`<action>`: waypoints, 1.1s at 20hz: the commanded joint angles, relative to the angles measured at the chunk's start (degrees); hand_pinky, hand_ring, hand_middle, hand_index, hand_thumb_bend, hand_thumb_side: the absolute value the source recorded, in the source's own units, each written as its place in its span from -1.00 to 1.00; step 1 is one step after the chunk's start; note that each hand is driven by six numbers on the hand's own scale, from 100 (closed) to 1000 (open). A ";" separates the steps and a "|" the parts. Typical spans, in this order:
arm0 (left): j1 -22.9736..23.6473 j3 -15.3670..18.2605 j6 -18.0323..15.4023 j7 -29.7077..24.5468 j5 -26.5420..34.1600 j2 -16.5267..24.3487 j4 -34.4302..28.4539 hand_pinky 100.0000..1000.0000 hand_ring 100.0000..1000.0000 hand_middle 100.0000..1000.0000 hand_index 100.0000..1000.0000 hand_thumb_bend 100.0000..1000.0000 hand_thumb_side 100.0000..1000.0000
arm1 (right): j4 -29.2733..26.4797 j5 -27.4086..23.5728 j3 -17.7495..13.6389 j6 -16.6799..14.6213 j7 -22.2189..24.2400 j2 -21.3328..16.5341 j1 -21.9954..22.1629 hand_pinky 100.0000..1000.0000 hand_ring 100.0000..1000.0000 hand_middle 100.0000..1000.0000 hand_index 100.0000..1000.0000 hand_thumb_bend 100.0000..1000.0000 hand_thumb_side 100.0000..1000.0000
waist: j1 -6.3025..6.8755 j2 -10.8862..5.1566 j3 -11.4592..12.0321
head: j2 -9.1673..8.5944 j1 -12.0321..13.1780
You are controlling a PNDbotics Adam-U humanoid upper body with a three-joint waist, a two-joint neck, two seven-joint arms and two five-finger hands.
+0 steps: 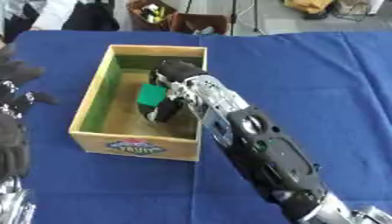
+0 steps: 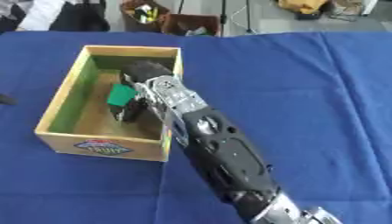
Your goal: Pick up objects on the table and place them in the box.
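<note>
A small green block (image 1: pixel 152 94) sits inside the box (image 1: pixel 90 103), held in the right hand (image 1: pixel 170 94). Its flat face shows on the hand's left side, and dark fingers (image 1: pixel 164 112) curl down below it toward the box floor. The fingers are closed round the block; whether the block touches the floor cannot be told, since the fingers hide its underside.

The box is of pale wood with a green lining on its left and far walls and a printed label (image 1: pixel 134 147) on its near wall. It stands on a blue cloth (image 1: pixel 306 74) that covers the table. The block lies toward the right half of the box, near the middle of its length.

The right arm (image 1: pixel 260 153) comes in from the lower right corner and runs up and left, crossing the box's right wall so that the wrist lies over the rim and the hand dips inside, palm turned to the left.

The left eye view alone shows the left hand (image 1: pixel 17 98) at the left edge, well apart from the box, raised with its dark fingers spread and relaxed, holding nothing. In the right eye view only a dark tip shows at that edge.
</note>
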 commanded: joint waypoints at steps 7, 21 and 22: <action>-0.46 0.03 0.05 -0.16 -0.02 0.48 -0.98 -0.14 0.44 0.74 0.39 -1.00 0.97 | -1.98 3.20 -0.54 -2.10 2.23 -0.13 -1.70 0.71 0.75 0.57 0.77 -0.30 0.14 | 0.21 -1.22 0.01 | -0.67 -0.02; -0.07 0.22 0.18 -0.02 -0.12 0.48 -0.98 -0.14 0.44 0.74 0.39 -1.00 0.96 | -10.29 0.66 -0.83 -1.27 2.45 -3.00 -1.42 0.72 0.75 0.55 0.74 -0.23 0.22 | 0.56 -1.56 -0.53 | -0.27 0.45; -0.03 0.23 0.19 -0.01 -0.14 0.50 -0.98 -0.14 0.44 0.74 0.39 -1.00 0.96 | -11.38 0.08 -0.79 -1.21 2.60 -3.48 -1.28 0.72 0.75 0.55 0.74 -0.23 0.22 | 0.60 -1.60 -0.60 | -0.25 0.50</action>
